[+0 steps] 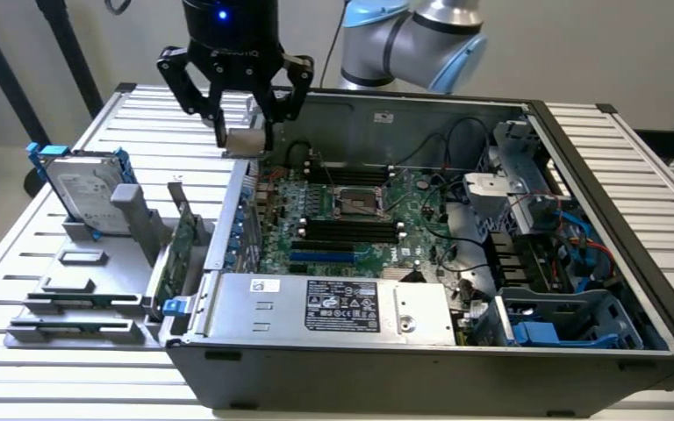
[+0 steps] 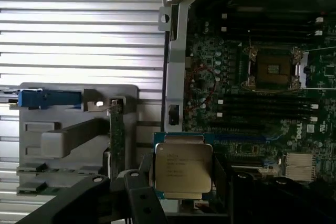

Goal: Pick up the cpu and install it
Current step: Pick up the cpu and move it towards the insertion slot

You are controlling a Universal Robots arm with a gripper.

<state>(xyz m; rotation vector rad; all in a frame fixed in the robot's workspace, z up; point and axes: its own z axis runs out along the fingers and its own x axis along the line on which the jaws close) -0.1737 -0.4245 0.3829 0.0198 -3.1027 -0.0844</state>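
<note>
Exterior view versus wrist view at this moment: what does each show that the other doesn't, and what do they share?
Exterior: the whole open computer case, its power supply, the arm's blue-capped joint. Wrist: printed lettering on top of the cpu. Shared: the cpu gripped in the end effector, and the socket on the motherboard.

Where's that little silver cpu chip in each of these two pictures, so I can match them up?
Exterior view: the cpu is held between the fingers, above the computer case's wall on that view's left.
Wrist view: the cpu is close up, printed top showing, by the motherboard's edge.
Shared landmark: the empty cpu socket on the motherboard.
</note>
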